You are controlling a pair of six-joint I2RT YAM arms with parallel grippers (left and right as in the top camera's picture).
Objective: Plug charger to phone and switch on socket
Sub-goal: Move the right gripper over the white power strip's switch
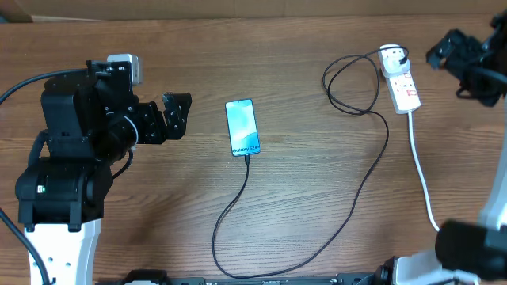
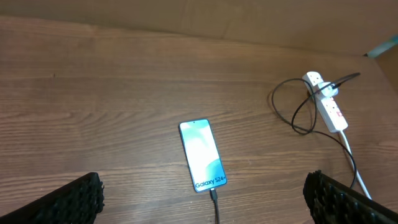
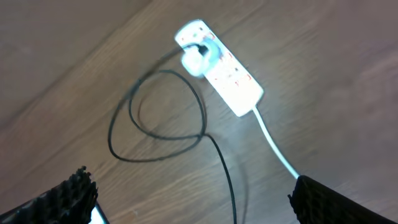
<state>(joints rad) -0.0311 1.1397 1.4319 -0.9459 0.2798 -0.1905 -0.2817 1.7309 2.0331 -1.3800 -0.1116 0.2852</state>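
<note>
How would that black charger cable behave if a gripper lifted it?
The charger cable lies in loose loops, so it's probably floppy and would sag. Its tip seems plugged into the phone, so lifting might drag the phone along.

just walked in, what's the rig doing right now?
Phone charging setup. The charger cable meets the bottom end of the lit phone; its white plug sits in the socket. The left gripper is left of the phone and the right gripper is by the socket, both with jaws open and empty. Switch state unreadable.
</note>
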